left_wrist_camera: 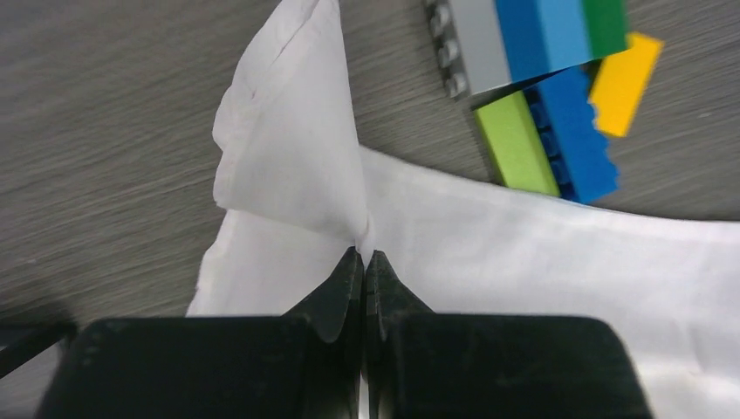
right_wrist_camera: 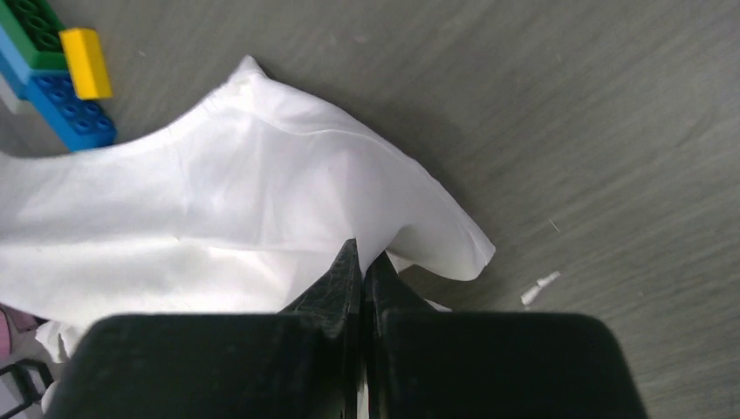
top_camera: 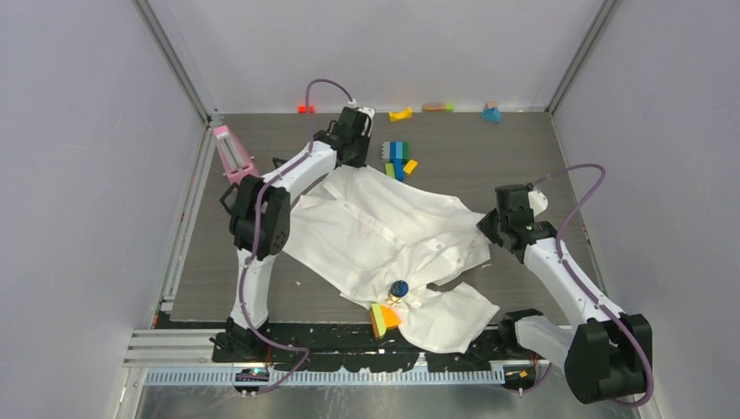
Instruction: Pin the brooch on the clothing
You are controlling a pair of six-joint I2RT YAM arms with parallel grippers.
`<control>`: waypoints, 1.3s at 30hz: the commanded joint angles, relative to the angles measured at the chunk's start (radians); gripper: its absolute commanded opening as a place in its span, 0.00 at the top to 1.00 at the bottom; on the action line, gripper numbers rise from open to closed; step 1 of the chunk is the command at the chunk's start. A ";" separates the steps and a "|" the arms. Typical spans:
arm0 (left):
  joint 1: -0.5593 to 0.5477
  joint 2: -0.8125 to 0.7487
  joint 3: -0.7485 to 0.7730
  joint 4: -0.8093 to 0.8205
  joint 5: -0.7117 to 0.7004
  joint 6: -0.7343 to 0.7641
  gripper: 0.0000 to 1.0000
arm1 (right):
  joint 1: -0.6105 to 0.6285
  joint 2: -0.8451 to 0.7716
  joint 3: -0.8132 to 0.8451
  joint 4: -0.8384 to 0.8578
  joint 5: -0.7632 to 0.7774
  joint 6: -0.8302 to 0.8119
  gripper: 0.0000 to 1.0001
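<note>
The white shirt (top_camera: 384, 240) lies spread across the table, button row running diagonally. The brooch (top_camera: 399, 289), a dark-blue round piece with a small gold part, sits on the shirt near its front edge. My left gripper (top_camera: 349, 161) is shut on a fold of the shirt's far corner (left_wrist_camera: 297, 157); its jaws pinch the fabric (left_wrist_camera: 364, 255). My right gripper (top_camera: 489, 229) is shut on the shirt's right edge (right_wrist_camera: 288, 201), jaws closed on the cloth (right_wrist_camera: 361, 253). The brooch is out of both wrist views.
A cluster of coloured blocks (top_camera: 398, 157) lies just beyond the shirt, seen also in the left wrist view (left_wrist_camera: 550, 78) and right wrist view (right_wrist_camera: 61, 78). An orange-green block (top_camera: 381, 318) rests at the shirt's near edge. A pink holder (top_camera: 232, 155) stands at left. More blocks (top_camera: 441, 110) line the back wall.
</note>
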 commanded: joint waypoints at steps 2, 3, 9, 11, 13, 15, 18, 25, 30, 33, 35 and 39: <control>0.005 -0.272 -0.007 0.022 -0.011 -0.002 1.00 | -0.028 0.115 0.252 0.107 0.085 -0.126 0.99; 0.006 -0.321 -0.013 0.020 -0.012 -0.004 1.00 | -0.034 0.146 0.330 0.102 0.071 -0.164 0.99; 0.020 -0.571 -0.068 0.035 -0.018 -0.013 1.00 | -0.067 0.234 0.709 0.008 -0.004 -0.315 0.99; 0.024 -0.655 -0.076 0.038 -0.017 -0.007 1.00 | -0.069 0.236 0.831 -0.021 -0.007 -0.358 0.99; 0.026 -0.734 -0.073 0.030 -0.010 0.007 1.00 | -0.070 0.226 0.939 -0.042 -0.010 -0.397 0.99; 0.026 -0.803 -0.057 0.012 0.004 0.021 1.00 | -0.070 0.210 1.047 -0.065 -0.028 -0.436 0.99; 0.026 -0.893 -0.032 -0.012 0.046 0.039 1.00 | -0.070 0.187 1.187 -0.102 -0.096 -0.492 0.99; 0.027 -1.057 0.065 -0.088 0.168 0.041 1.00 | -0.070 0.105 1.444 -0.120 -0.275 -0.592 0.99; 0.026 -1.115 0.115 -0.129 0.218 0.002 1.00 | -0.070 0.035 1.521 -0.112 -0.332 -0.616 0.99; 0.026 -1.137 0.121 -0.122 0.220 -0.015 1.00 | -0.070 -0.002 1.523 -0.098 -0.340 -0.631 0.99; 0.027 -1.131 0.122 -0.120 0.212 -0.021 1.00 | -0.070 -0.002 1.516 -0.095 -0.324 -0.643 0.99; 0.026 -1.079 0.114 -0.130 0.155 -0.007 1.00 | -0.070 0.026 1.466 -0.082 -0.268 -0.665 0.99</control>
